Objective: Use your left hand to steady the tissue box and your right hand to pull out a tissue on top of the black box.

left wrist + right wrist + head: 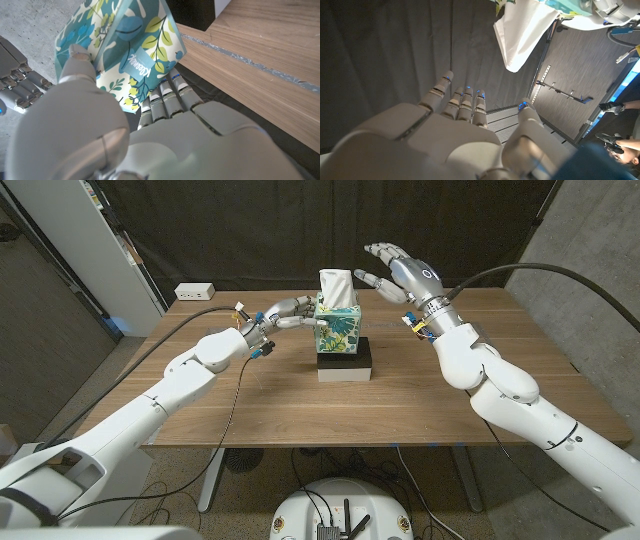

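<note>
Held just above the black box (345, 363) at the table's (300, 405) middle, the tissue box (338, 326) has a tissue (335, 286) sticking up. Left hand (290, 312) grips the tissue box's side, fingers wrapped around it. Right hand (400, 270) hovers beside the tissue, fingers spread, holding nothing.

left hand (290, 311) grips tissue box (338, 326) above black box (344, 358) — right hand (398, 268) raised, fingers spread
</note>
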`<state>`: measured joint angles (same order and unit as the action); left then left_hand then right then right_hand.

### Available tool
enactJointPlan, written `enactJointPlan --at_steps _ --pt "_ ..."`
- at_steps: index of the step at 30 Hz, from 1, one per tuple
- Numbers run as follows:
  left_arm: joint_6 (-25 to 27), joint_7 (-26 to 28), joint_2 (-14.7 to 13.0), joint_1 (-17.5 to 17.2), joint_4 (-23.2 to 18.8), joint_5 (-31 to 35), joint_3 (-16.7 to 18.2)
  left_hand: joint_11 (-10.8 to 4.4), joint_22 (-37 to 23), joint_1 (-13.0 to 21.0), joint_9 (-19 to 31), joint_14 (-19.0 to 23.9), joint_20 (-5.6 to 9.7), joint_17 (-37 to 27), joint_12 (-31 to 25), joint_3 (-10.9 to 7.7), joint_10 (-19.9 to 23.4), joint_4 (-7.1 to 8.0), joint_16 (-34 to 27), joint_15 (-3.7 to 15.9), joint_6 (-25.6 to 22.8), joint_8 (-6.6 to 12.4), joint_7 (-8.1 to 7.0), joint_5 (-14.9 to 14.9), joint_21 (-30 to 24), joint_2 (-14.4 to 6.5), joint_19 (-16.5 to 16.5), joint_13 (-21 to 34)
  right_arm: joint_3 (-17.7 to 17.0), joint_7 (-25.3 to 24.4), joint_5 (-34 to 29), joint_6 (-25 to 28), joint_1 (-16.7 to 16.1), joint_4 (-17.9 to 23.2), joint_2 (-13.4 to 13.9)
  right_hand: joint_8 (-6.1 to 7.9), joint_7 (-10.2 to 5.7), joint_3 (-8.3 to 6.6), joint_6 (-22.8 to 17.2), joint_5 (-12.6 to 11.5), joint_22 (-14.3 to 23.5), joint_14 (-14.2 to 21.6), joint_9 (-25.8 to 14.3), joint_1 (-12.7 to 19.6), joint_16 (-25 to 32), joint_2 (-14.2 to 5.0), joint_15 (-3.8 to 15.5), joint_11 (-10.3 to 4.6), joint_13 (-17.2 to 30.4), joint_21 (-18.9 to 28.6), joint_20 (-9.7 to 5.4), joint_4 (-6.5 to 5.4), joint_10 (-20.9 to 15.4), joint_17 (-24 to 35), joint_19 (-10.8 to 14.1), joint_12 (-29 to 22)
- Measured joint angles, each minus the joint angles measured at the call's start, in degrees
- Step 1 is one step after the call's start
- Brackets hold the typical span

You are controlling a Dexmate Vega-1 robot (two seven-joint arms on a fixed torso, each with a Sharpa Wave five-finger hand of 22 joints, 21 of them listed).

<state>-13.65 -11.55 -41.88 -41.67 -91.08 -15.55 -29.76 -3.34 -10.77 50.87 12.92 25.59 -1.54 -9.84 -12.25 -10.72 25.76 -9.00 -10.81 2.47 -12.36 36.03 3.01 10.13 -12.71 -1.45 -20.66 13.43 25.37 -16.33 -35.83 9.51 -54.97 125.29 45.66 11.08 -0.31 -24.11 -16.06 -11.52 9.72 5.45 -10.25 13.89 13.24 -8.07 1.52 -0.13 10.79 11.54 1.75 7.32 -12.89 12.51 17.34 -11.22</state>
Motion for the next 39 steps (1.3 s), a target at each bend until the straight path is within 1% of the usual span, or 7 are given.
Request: enactJointPlan --at_steps 7,12,17,27,31,32,39 --pt "0.06 0.04 -0.11 -0.20 -0.33 0.00 0.05 0.09 0.00 0.02 0.00 0.00 0.00 0.00 0.00 -0.31 -0.09 -0.07 0.00 0.00 0.09 0.00 0.09 -0.06 0.00 -0.01 0.00 0.00 0.08 1.41 0.69 -1.78 0.52 -0.31 -0.06 0.00 -0.21 -0.12 -0.21 -0.22 0.00 0.00 0.00 0.56 0.00 0.28 0.00 0.00 0.00 0.00 0.00 0.47 0.00 -0.28 0.00 -0.01" --pt "0.33 0.36 -0.19 -0.41 -0.62 -0.01 0.13 0.10 0.00 0.03 0.00 -0.26 0.00 0.00 0.00 -0.40 -0.10 -0.09 0.00 0.26 0.19 -0.01 0.19 -0.14 0.00 -0.02 0.00 0.00 0.69 2.71 0.76 -2.86 2.43 -1.03 -0.30 0.24 -0.38 -0.24 -0.85 -0.22 0.00 0.00 0.00 1.53 0.00 0.66 0.00 0.01 0.00 0.00 0.00 0.70 -0.01 -0.28 0.00 -0.02" --pt "0.34 0.46 -0.24 -0.55 -0.77 -0.01 0.17 0.10 0.00 0.03 0.00 -0.32 0.00 0.00 0.00 -0.40 -0.10 -0.09 0.22 0.31 0.19 -0.01 0.19 0.06 0.00 -0.03 0.00 -0.01 1.08 3.81 0.76 -3.67 3.40 -1.45 -0.55 0.46 -0.30 -0.54 -1.56 -0.22 0.00 0.20 0.00 2.06 0.00 0.13 -0.20 -0.20 0.00 0.00 0.00 1.00 -0.22 -0.27 0.00 -0.02" --pt "0.34 0.46 -0.60 -1.24 -1.84 -0.01 0.42 0.20 0.00 -0.14 0.00 -0.31 0.31 0.00 0.00 -0.40 -0.19 -0.09 0.22 0.31 0.20 0.22 0.19 0.06 0.00 -0.20 0.31 -0.01 1.08 5.95 0.98 -4.56 3.40 -1.45 -0.55 0.45 -0.60 -0.88 -1.86 -0.57 0.00 0.42 0.00 2.11 0.00 0.15 0.02 -0.40 0.00 0.00 0.00 1.34 -0.42 -0.52 0.00 -0.02" --pt "0.34 0.46 -0.78 -1.50 -2.23 -0.01 0.52 0.20 0.00 -0.22 0.00 -0.31 0.31 0.00 0.00 -0.39 -0.19 -0.09 0.22 0.31 0.20 0.23 0.20 0.06 0.00 -0.28 0.31 -0.01 1.08 6.54 1.01 -5.05 3.40 -1.45 -0.55 0.45 -0.70 -1.25 -2.57 -0.86 0.00 0.44 0.00 3.27 0.00 0.73 0.04 -0.72 0.00 0.00 0.00 1.71 -0.74 -0.54 -0.01 -0.03" --pt "0.97 1.22 -0.81 -1.56 -2.34 -0.02 0.55 0.20 0.00 -0.29 0.00 -0.31 0.31 0.00 0.00 -0.39 -0.19 -0.09 0.22 0.31 0.20 0.24 0.20 0.06 0.00 -0.35 0.31 -0.01 2.33 6.64 1.02 -5.17 6.38 -3.28 -1.45 0.45 -0.57 -1.26 -2.70 -0.86 0.00 0.63 0.00 3.29 0.00 0.72 0.23 -0.71 0.00 0.00 0.00 1.71 -0.74 -0.54 -0.01 -0.03" --pt "1.17 1.40 -0.97 -1.82 -2.96 0.05 0.61 0.22 0.00 -0.29 0.00 -0.31 0.31 0.00 0.00 -0.38 -0.21 -0.09 0.22 0.31 0.20 0.23 0.20 0.06 0.00 -0.35 0.31 -0.01 2.71 7.44 1.11 -5.97 7.06 -3.60 -1.55 1.22 -0.17 -1.49 -5.14 -0.86 0.00 0.73 -0.30 4.09 0.00 -0.08 0.33 -0.71 0.00 0.00 -0.33 1.95 -0.74 -0.54 0.32 -0.03"
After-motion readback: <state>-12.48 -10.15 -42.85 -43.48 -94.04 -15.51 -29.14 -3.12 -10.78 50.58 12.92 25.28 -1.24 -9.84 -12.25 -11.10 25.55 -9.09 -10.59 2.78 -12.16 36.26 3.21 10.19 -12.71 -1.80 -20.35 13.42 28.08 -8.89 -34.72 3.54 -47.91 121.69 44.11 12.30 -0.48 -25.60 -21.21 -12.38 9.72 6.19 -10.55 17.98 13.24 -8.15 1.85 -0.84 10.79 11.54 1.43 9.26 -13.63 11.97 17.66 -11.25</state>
